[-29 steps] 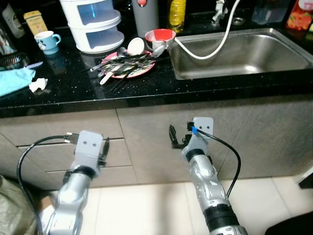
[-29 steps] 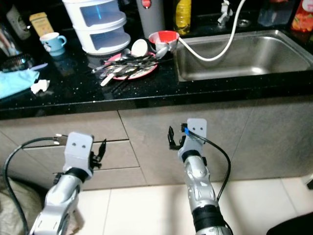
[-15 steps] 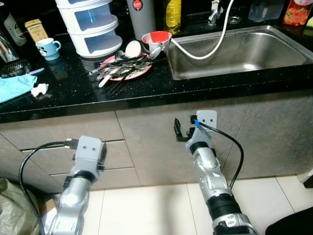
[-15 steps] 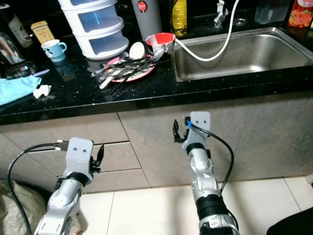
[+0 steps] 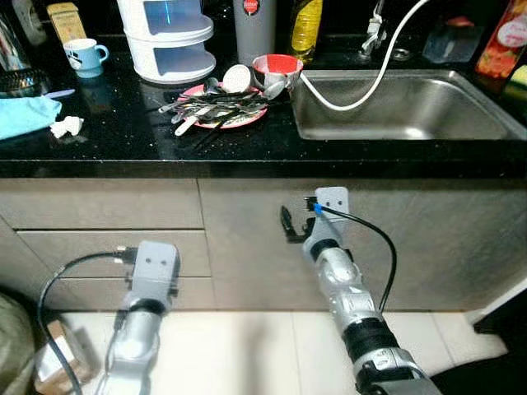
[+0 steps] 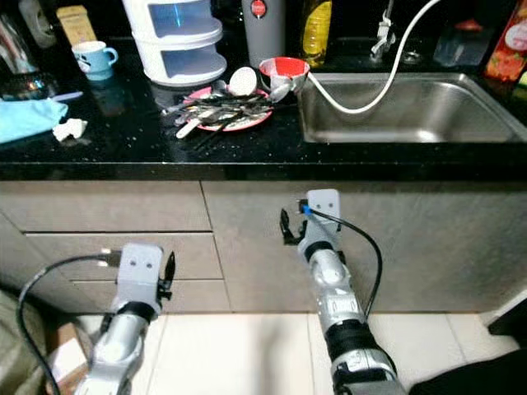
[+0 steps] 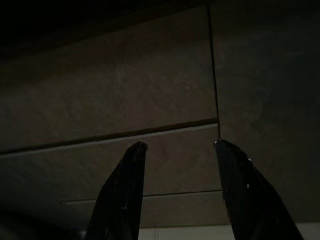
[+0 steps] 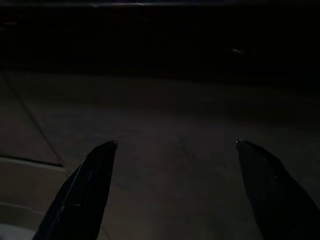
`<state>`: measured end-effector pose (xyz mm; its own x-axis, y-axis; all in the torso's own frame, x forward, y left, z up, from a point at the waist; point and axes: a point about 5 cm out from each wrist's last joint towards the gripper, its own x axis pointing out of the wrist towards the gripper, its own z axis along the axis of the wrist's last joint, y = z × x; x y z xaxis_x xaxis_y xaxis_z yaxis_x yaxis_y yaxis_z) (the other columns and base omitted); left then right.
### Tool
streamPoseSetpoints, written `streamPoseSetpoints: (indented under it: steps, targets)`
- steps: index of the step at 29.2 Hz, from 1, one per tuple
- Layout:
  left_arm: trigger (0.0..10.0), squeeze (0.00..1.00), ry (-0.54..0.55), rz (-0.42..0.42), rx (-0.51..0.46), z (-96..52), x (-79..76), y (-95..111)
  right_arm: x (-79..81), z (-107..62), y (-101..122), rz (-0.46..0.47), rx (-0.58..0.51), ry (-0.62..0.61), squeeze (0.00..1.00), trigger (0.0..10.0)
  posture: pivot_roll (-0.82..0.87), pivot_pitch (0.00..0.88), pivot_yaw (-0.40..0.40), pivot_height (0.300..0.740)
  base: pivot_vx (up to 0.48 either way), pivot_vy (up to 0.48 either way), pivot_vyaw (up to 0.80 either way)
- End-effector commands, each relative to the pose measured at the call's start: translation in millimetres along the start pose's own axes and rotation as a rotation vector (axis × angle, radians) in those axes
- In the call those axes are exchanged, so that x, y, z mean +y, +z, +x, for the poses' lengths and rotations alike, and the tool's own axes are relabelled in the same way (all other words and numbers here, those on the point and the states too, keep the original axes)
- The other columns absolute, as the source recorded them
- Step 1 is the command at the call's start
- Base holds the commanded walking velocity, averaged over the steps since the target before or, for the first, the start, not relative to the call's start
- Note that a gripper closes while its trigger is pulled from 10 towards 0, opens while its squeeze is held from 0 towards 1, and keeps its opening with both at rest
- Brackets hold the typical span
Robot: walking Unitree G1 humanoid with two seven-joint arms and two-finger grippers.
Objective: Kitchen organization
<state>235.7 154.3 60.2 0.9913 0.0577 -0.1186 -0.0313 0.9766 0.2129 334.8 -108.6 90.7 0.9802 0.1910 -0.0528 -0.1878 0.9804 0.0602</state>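
Dark kitchen worktop (image 5: 123, 148) above grey cabinet fronts, both grippers low and holding nothing.
Right gripper (image 6: 286, 228) spread wide, left gripper (image 7: 177, 150) moderately apart, both facing cabinet fronts (image 5: 107, 251). At 11 o'clock from the right gripper, a pink plate (image 5: 247, 118) of cutlery (image 5: 206, 107): probably light, stiff, slippery, rattly; best taken mid-handle. Sink (image 5: 395, 107) at 1 o'clock.
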Motion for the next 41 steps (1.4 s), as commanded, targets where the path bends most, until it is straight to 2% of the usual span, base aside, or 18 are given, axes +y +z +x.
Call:
streamPoseSetpoints:
  steps: [1, 4, 6, 10, 13, 15, 17, 21, 25, 28, 31, 35, 36, 37, 38, 39, 40, 41]
  targets:
    - [10.0, 0.00, 0.010, 0.003, -0.001, -0.7, -3.2, -2, 1.3, 1.0, -2, 0.011, 0.015, 0.011, 0.00, 10.0, 0.22, 0.000, -0.044, 0.740, 0.000, 0.000, 0.00]
    - [10.0, 0.00, 0.024, -0.019, 0.005, -1.5, -4.1, -2, -0.2, 4.0, -2, 0.018, 0.025, 0.007, 0.00, 10.0, 0.22, 0.000, -0.050, 0.740, 0.000, 0.000, 0.00]
    - [10.0, 0.00, 0.065, -0.081, 0.028, -3.3, 4.6, -4, 1.2, 6.6, 6, 0.017, -0.006, 0.006, 0.00, 10.0, 0.21, 0.000, -0.036, 0.740, 0.000, 0.000, 0.00]
    - [10.0, 0.00, 0.073, -0.066, 0.022, -2.3, 8.2, -3, -2.4, 6.6, 1, 0.039, 0.013, -0.003, 0.00, 10.0, 0.27, 0.000, -0.042, 0.740, 0.000, 0.000, 0.00]
    - [10.0, 0.00, 0.095, -0.105, 0.021, -3.4, 13.1, -2, 4.5, 7.3, -1, 0.034, 0.019, 0.028, 0.00, 10.0, 0.29, 0.000, -0.037, 0.740, 0.000, 0.000, 0.00]
    - [10.0, 0.00, 0.089, -0.072, 0.006, -2.2, 14.3, 0, 14.9, 10.0, 2, 0.044, 0.002, 0.053, 0.00, 10.0, 0.33, 0.000, -0.026, 0.740, 0.000, 0.000, 0.00]
    - [10.0, 0.00, 0.079, -0.050, 0.001, -1.2, 17.0, 0, 24.1, 11.4, 4, 0.039, -0.011, 0.056, 0.00, 10.0, 0.29, 0.000, -0.022, 0.740, 0.000, 0.000, 0.00]
    - [10.0, 0.00, 0.069, -0.055, -0.001, 0.7, 21.6, 1, 30.7, 11.5, 10, 0.042, -0.038, 0.039, 0.00, 10.0, 0.28, 0.000, -0.031, 0.740, 0.000, 0.000, 0.00]
    - [10.0, 0.00, 0.072, -0.074, -0.121, 11.8, 31.7, 43, 29.0, 7.3, 27, 0.023, -0.123, 0.050, 0.00, 10.0, 0.28, 0.000, -0.009, 0.740, 0.000, 0.000, 0.00]
    - [10.0, 0.00, 0.039, -0.085, -0.143, 14.1, 35.0, 55, 23.5, 7.9, 33, 0.061, -0.139, -0.003, 0.00, 10.0, 0.27, 0.000, 0.017, 0.740, 0.000, 0.000, 0.00]
    - [10.0, 0.00, 0.025, -0.084, -0.143, 14.6, 35.3, 56, 22.4, 8.0, 36, 0.079, -0.145, -0.021, 0.00, 10.0, 0.27, 0.000, 0.017, 0.740, 0.000, 0.000, 0.00]
    - [10.0, 0.00, 0.017, -0.057, -0.082, 16.7, 23.9, 36, 20.3, 1.1, 24, 0.100, -0.117, -0.088, 0.00, 10.0, 0.26, 0.000, 0.033, 0.740, 0.000, 0.000, 0.00]
    - [10.0, 0.00, 0.003, -0.040, -0.072, 14.7, 19.7, 32, 24.3, -1.9, 22, 0.118, -0.108, -0.090, 0.00, 10.0, 0.26, 0.009, 0.025, 0.740, 0.000, 0.000, 0.00]
    - [10.0, 0.00, -0.016, 0.007, -0.064, 11.9, 17.6, 27, 31.5, -5.4, 22, 0.095, -0.121, -0.055, 0.00, 10.0, 0.25, 0.003, 0.024, 0.740, 0.000, 0.000, 0.00]
    - [10.0, 0.00, -0.032, 0.041, -0.061, 10.1, 16.9, 24, 36.7, -7.6, 23, 0.077, -0.133, -0.026, 0.00, 10.0, 0.25, 0.000, 0.025, 0.740, 0.000, 0.000, 0.00]
    - [10.0, 0.00, -0.032, 0.041, -0.061, 10.1, 16.9, 24, 36.7, -7.6, 23, 0.077, -0.133, -0.026, 0.00, 10.0, 0.25, 0.000, 0.025, 0.740, 0.000, 0.000, 0.00]
    - [10.0, 0.00, -0.037, 0.087, -0.063, 8.4, 18.8, 23, 38.3, -7.9, 23, 0.080, -0.132, -0.019, 0.00, 10.0, 0.25, 0.000, 0.025, 0.740, 0.000, 0.000, 0.00]
    - [10.0, 0.00, -0.026, 0.099, -0.071, 7.0, 22.5, 25, 37.8, -7.1, 23, 0.091, -0.123, -0.025, 0.00, 10.0, 0.25, 0.000, 0.023, 0.740, 0.000, 0.000, 0.00]
